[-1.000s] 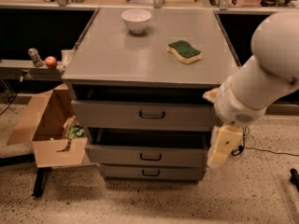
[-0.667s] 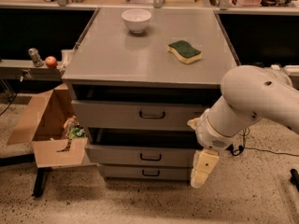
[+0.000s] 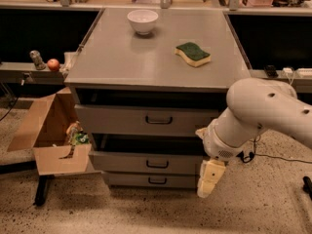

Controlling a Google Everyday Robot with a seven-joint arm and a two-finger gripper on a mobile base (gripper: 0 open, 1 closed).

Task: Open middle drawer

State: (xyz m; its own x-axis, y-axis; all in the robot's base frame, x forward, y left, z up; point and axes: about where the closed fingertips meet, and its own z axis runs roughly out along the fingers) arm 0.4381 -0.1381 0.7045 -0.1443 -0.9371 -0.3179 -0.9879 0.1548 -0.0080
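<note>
The grey cabinet [image 3: 146, 57] has three drawers. The middle drawer [image 3: 122, 160] stands slightly out from the cabinet, with a dark gap above its front; its black handle [image 3: 157, 164] is in the centre. The top drawer [image 3: 112, 118] also stands slightly out. The bottom drawer [image 3: 126, 180] sits further back. My gripper [image 3: 209, 178] is cream-coloured and points down at the right end of the middle and bottom drawer fronts, to the right of the handle and apart from it. My white arm [image 3: 263, 111] comes in from the right.
A white bowl [image 3: 143, 21] and a green and yellow sponge [image 3: 193, 53] lie on the cabinet top. An open cardboard box [image 3: 51, 135] stands at the left, close to the drawers. An apple [image 3: 53, 64] rests on a shelf at the left. A cable [image 3: 273, 156] runs along the floor at the right.
My arm has swung left and down. The gripper has dropped from the right side of the cabinet to the right end of the lower drawer fronts. The drawers have not moved.
</note>
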